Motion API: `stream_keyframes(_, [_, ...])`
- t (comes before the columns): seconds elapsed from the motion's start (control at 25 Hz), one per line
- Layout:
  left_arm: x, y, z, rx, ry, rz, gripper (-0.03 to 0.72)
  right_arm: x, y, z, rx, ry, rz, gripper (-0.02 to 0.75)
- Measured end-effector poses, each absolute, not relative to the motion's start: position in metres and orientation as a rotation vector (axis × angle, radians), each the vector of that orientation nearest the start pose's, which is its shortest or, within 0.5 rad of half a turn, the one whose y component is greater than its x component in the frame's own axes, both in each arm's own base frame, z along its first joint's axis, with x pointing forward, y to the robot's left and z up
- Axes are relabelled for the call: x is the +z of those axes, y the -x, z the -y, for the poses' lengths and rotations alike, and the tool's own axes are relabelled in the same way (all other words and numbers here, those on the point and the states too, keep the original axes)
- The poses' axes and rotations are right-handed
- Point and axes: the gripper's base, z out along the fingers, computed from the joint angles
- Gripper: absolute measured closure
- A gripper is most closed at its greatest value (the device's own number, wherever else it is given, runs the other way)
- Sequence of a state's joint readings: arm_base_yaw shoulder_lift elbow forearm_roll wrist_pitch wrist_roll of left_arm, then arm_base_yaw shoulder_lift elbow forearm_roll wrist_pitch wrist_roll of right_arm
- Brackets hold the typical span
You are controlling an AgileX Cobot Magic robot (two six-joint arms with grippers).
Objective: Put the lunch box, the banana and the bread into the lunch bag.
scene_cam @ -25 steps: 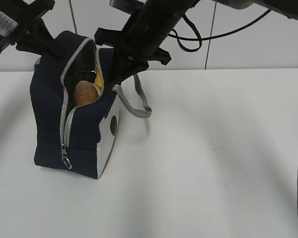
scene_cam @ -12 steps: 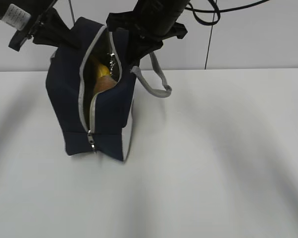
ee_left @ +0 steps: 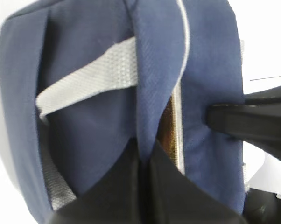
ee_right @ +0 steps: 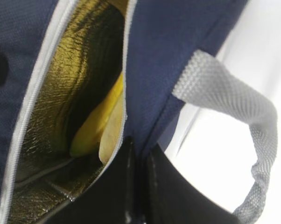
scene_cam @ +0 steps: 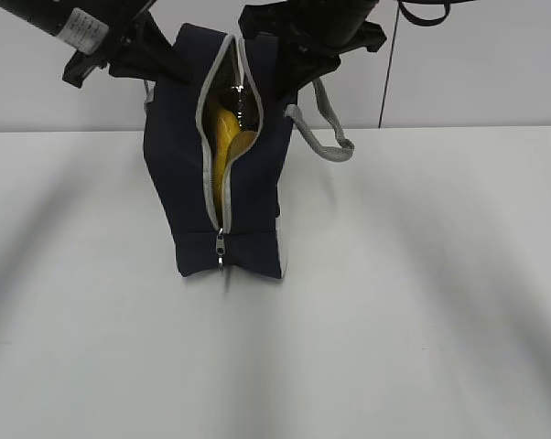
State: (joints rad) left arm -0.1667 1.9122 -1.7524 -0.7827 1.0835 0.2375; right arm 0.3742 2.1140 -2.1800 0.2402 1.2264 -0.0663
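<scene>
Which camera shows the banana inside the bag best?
The right wrist view: it looks straight into the open lunch bag at the banana against the foil lining. The exterior view shows the banana as a yellow strip through the zipper gap. The left wrist view shows none.

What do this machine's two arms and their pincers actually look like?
Both arms are black. The left arm carries a small white label with dark print, too small to read. Loose black cables loop off the right arm. Up close, the left pincer and right pincer are smooth black wedge-shaped fingers that taper toward the tips, with no markings on them.
</scene>
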Motion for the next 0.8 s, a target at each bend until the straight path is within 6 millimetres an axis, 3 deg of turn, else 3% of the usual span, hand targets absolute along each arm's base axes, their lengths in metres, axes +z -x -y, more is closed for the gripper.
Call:
stream_keyframes(0.6, [0.303, -0.414, 0.131, -1.043, -0.184, -2.552, 0.686, 0.325, -0.426, -0.191, 0.468, 0.550, -2.616, 0.745])
stream_keyframes(0.72, [0.302, -0.413, 0.130, -1.019, -0.204, -2.569, 0.655, 0.324, -0.425, -0.191, 0.468, 0.555, -2.628, 0.703])
stream_keyframes(0.8, [0.300, -0.413, 0.129, -0.984, -0.221, -2.584, 0.599, 0.324, -0.425, -0.191, 0.469, 0.560, -2.627, 0.617])
